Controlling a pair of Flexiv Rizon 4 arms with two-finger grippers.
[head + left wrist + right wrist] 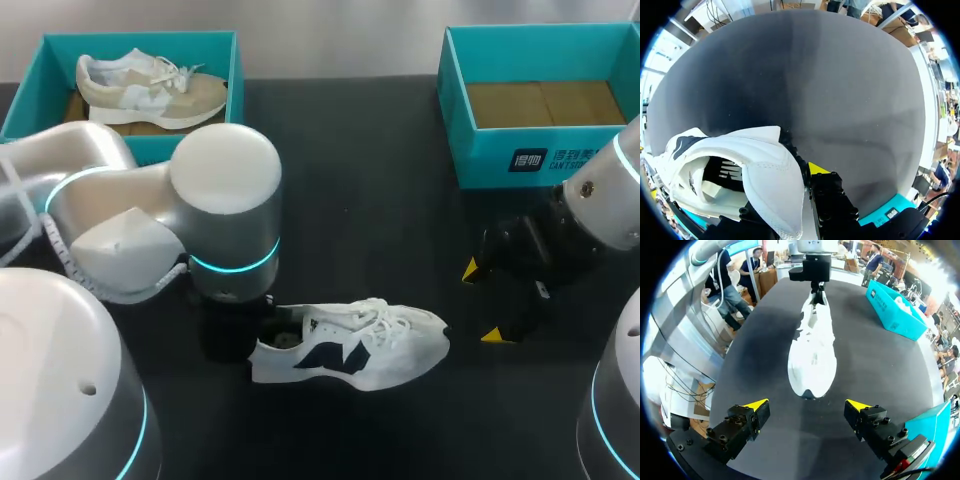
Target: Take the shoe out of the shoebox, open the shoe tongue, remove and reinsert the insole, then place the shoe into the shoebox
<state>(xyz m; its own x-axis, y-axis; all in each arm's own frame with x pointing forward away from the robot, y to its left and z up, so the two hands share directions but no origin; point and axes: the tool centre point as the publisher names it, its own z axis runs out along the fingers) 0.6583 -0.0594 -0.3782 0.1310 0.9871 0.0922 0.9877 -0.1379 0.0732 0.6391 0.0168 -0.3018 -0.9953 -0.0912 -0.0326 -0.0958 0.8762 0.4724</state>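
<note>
Shoe: white, on worktop. Left hand: clamped on its heel. Right hand: fingers apart, empty, near toe.

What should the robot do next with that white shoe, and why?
Probably open the left gripper to let go of the shoe's heel. The left gripper grips the heel, and the right hangs open just off the toe, so letting go of the shoe seems next.
</note>
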